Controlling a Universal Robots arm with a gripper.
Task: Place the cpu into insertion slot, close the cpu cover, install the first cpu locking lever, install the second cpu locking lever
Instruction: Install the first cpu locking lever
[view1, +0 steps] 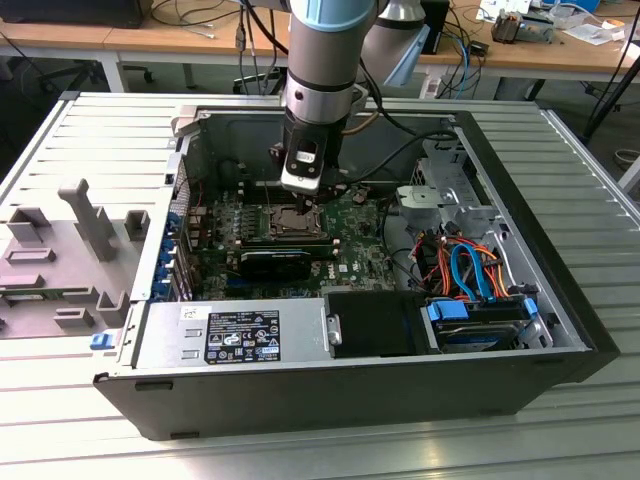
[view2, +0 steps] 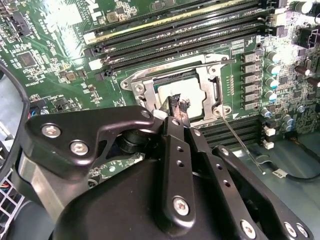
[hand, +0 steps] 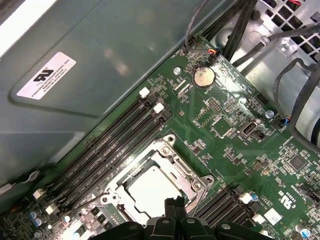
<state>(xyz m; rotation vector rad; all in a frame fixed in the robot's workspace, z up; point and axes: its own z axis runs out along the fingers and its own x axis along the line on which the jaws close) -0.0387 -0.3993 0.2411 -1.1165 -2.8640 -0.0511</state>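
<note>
Inside the open computer case (view1: 300, 390), the gripper (view2: 178, 106) stands over the green board (hand: 235, 130). Its fingers (hand: 171, 207) are pressed together with nothing seen between them, and their tips are at the edge of the insertion slot (view2: 214, 95). Just past the tips the cpu cover (hand: 184, 175) lies flat, framing the cpu (hand: 150, 192), which sits level in the slot, metal top up. Beside the tips, a thin locking lever (view2: 242, 142) runs lengthwise away from the slot's corner.
</note>
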